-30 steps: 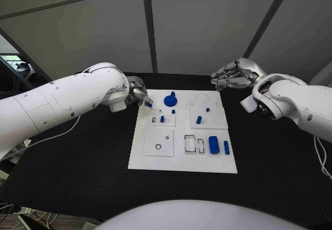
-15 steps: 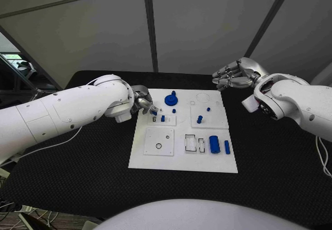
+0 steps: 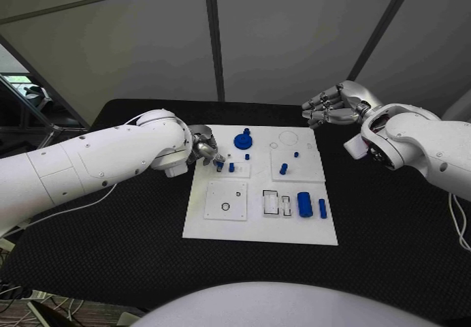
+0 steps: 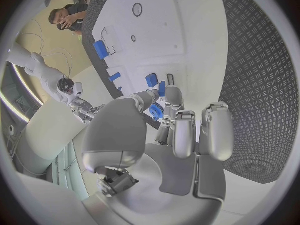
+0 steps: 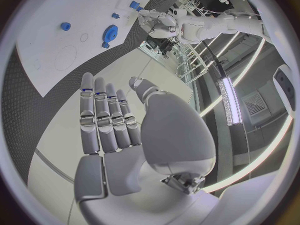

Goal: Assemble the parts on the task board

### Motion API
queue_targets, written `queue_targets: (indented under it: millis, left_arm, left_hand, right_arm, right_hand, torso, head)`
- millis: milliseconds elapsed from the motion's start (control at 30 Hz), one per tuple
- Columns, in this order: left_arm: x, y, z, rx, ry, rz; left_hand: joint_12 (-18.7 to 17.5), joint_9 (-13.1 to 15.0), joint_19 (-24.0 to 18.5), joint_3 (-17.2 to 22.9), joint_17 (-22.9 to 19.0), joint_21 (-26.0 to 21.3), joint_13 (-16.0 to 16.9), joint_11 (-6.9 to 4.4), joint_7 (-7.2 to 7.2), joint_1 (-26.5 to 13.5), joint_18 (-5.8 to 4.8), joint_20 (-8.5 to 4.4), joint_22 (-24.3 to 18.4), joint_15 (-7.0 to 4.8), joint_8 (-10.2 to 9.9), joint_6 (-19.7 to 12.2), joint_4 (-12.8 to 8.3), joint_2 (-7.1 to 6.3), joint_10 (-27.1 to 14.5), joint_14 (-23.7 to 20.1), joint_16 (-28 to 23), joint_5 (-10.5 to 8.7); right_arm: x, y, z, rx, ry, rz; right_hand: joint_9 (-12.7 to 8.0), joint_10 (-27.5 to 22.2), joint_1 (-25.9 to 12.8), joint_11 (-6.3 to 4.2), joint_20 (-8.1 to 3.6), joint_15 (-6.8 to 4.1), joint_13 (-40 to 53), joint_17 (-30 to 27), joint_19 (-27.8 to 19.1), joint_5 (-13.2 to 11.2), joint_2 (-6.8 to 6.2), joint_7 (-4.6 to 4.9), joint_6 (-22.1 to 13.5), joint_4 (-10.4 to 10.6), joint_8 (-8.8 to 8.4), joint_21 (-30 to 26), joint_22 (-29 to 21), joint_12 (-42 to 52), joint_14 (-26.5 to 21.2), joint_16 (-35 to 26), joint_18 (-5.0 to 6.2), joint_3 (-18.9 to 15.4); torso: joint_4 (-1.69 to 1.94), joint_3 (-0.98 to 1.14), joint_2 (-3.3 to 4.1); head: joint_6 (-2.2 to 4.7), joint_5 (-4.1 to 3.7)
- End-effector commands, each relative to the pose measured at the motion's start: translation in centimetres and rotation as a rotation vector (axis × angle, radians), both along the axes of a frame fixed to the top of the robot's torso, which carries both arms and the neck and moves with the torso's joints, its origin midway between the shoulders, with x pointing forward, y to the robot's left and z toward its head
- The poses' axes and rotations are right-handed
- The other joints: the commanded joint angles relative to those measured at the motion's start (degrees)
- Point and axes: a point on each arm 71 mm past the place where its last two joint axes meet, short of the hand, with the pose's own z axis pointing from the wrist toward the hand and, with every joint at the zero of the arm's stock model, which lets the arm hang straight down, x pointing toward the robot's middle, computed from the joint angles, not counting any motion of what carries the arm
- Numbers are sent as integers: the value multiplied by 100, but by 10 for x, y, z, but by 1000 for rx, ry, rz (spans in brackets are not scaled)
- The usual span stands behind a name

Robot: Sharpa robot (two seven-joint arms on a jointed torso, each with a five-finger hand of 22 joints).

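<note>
Left hand (image 3: 204,148): pinches small blue part (image 4: 156,111) at fingertips.
Right hand (image 3: 332,107): empty, fingers apart.
Part handling: likely light, rigid, slippery; grip its sides.

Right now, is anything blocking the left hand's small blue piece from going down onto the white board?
Nothing visible is. The left hand pinches a small blue part just above the white task board; the nearest blue peg stands beside it, apart.

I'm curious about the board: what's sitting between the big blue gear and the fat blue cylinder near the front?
In the head view, between the gear and the cylinder stands a small blue peg in a raised white square of the task board.
</note>
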Motion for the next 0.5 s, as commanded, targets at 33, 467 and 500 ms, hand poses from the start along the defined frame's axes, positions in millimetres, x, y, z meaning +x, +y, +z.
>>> queue_targets:
  millis: [33, 467, 500]
  left_arm:
    - [0, 1, -1, 48, 3, -14]
    - [0, 2, -7, 79, 33, -35]
    - [0, 2, -7, 80, 35, -37]
  left_hand:
    - [20, 9, 90, 766, 1265, 19, 6, -81, -18, -23, -108, -10, 340, -45, 39, 13, -733, -5, 124, 534, 37, 31]
    - [12, 15, 94, 781, 1264, 24, -7, -84, -21, -34, -109, -13, 346, -48, 44, 17, -737, -13, 127, 534, 36, 44]
    - [12, 15, 94, 781, 1264, 24, -7, -84, -21, -34, -109, -13, 346, -48, 44, 17, -737, -13, 127, 534, 36, 44]
  right_arm:
    - [0, 1, 1, 1, -5, 9]
    - [0, 1, 1, 1, -4, 10]
    - [0, 2, 1, 1, -3, 10]
  right_hand:
    - [-7, -35, -14, 11, 27, -19, -2, -7, -10, 25, 25, -6, -33, 21, 8, -33, -5, -4, -40, -10, 56, -24]
    - [-7, -35, -14, 11, 27, -19, -2, -7, -10, 25, 25, -6, -33, 21, 8, -33, -5, -4, -40, -10, 56, -24]
    - [-7, -35, -14, 11, 27, -19, -2, -7, -10, 25, 25, -6, -33, 21, 8, -33, -5, -4, -40, -10, 56, -24]
  torso:
    - [2, 1, -4]
    - [3, 1, 1]
    - [4, -1, -1]
  head:
    - [-6, -2]
    - [-7, -9]
    - [-12, -8]
